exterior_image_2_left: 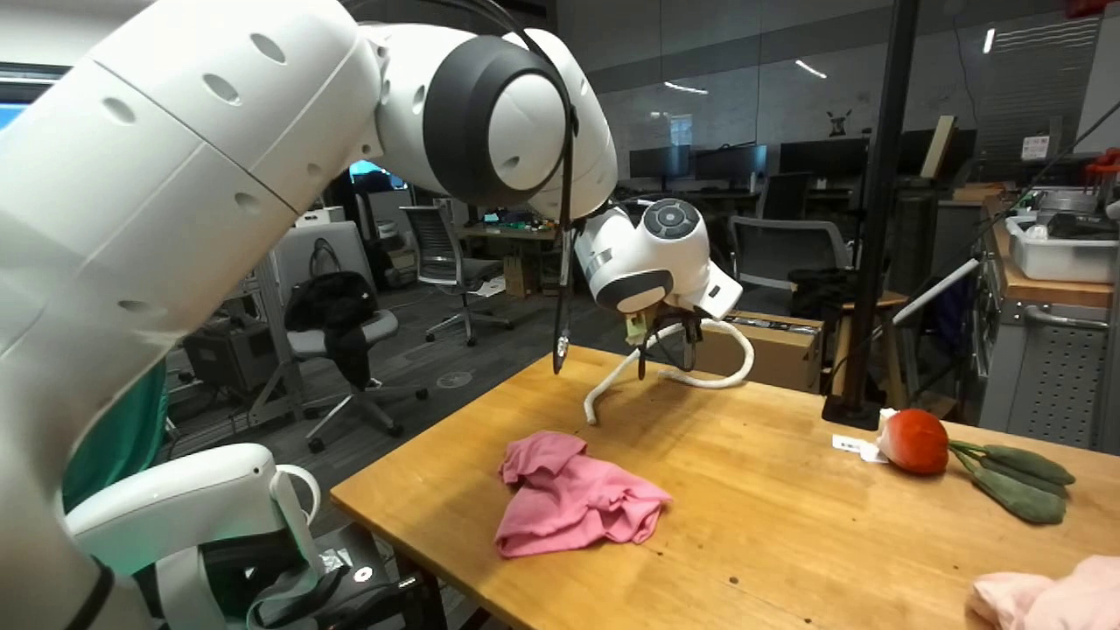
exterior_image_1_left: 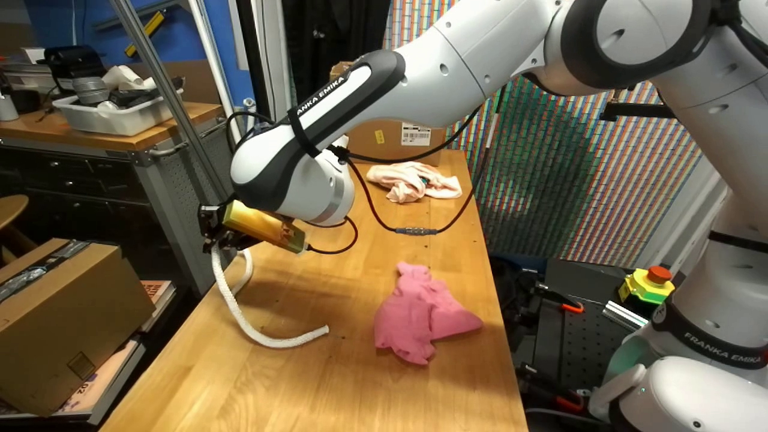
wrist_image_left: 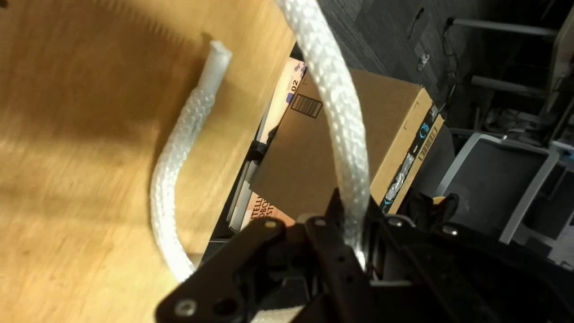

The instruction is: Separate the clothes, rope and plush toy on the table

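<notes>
My gripper (exterior_image_1_left: 217, 237) is shut on a white braided rope (exterior_image_1_left: 239, 312) above the table's edge. In the wrist view the rope (wrist_image_left: 334, 98) rises from between the fingers (wrist_image_left: 352, 211), and a free end lies close over the wood. The rope (exterior_image_2_left: 735, 376) also loops below the gripper (exterior_image_2_left: 674, 346) in an exterior view. A pink cloth (exterior_image_1_left: 417, 315) lies crumpled on the table; it also shows in an exterior view (exterior_image_2_left: 573, 499). A pale pink cloth (exterior_image_1_left: 411, 182) lies further along. A red plush toy (exterior_image_2_left: 913, 442) with green leaves lies on the table; the arm appears to hide it elsewhere.
A dark post (exterior_image_2_left: 866, 262) stands on the table beside the plush toy. A cardboard box (exterior_image_1_left: 393, 141) stands behind the pale cloth. Another box (exterior_image_1_left: 66, 330) is beyond the table edge. A cable (exterior_image_1_left: 414, 231) hangs from the arm over the table (exterior_image_1_left: 312, 384).
</notes>
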`<act>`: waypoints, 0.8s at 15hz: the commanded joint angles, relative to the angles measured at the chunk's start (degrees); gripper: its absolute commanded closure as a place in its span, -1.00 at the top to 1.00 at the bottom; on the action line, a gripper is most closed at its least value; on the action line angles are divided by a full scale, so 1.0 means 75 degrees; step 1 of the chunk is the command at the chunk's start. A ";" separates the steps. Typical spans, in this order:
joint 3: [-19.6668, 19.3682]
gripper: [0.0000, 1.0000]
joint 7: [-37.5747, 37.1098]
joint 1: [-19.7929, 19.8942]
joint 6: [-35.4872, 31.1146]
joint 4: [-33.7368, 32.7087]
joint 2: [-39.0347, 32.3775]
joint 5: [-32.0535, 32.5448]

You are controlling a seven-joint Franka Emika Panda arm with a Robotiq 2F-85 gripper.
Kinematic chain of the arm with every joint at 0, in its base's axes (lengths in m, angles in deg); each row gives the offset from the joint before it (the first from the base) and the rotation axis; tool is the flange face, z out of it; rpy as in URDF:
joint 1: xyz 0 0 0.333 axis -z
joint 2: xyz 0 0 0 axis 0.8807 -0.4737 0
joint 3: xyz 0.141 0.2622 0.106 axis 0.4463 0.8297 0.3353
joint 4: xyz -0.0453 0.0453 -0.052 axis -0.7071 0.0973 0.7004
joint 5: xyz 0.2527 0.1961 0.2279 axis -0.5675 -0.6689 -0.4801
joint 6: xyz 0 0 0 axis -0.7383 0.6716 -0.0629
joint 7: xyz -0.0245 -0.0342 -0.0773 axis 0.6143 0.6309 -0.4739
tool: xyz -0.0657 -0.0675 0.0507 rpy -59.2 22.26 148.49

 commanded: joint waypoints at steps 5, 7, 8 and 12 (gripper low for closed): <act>-0.0168 -0.86 -0.0039 -0.0020 -0.1236 -0.0286 -0.0507 -0.0028; -0.0166 -0.87 -0.0022 0.0015 -0.1300 -0.0232 -0.0506 -0.0014; -0.0143 -0.87 -0.0013 0.0046 -0.1301 -0.0172 -0.0469 -0.0014; -0.0065 -0.54 0.0026 0.0107 -0.1286 -0.0054 -0.0399 -0.0009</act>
